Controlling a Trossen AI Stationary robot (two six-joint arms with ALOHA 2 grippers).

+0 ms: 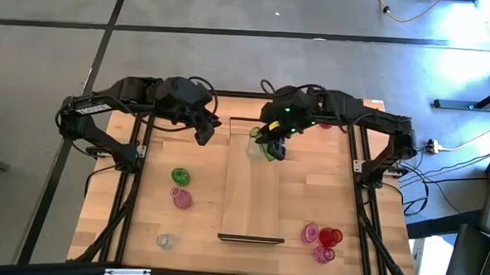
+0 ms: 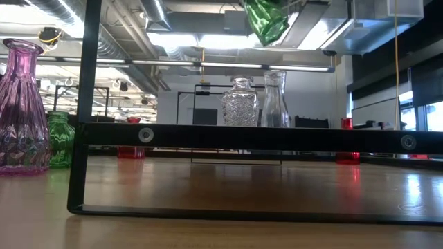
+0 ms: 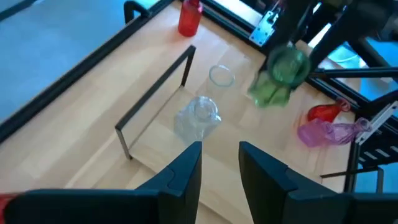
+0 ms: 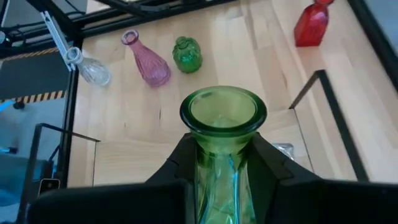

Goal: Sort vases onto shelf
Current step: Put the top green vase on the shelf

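My right gripper [image 4: 222, 155] is shut on a green glass vase [image 4: 222, 111] and holds it in the air over the far end of the shelf [image 1: 252, 196], a long light-wood board. Under it two clear vases [image 3: 198, 118] [image 3: 221, 76] stand on the shelf's far end. My left gripper [image 3: 219, 168] hovers open over the table just left of the shelf's far end [image 1: 204, 134], with nothing between its fingers. In the low view the green vase [image 2: 266, 19] hangs at the top, above the clear vases [image 2: 240, 102]. My right gripper pinches the green vase's neck [image 4: 221, 154] between its two fingers, just below the flared mouth. The fingers come slanting down from the table's far right. The vase is lifted clear of the shelf and hangs tilted, its body [image 3: 267, 93] below the fingers.
Left of the shelf stand a green vase [image 1: 180, 176], a pink one [image 1: 181, 198] and a clear one [image 1: 166, 242]. Near the right front are pink vases [image 1: 310, 232] [image 1: 323, 254] and a red one [image 1: 330, 237]. A red vase [image 3: 189, 17] stands to the right of the shelf's far end frame [image 3: 155, 93].
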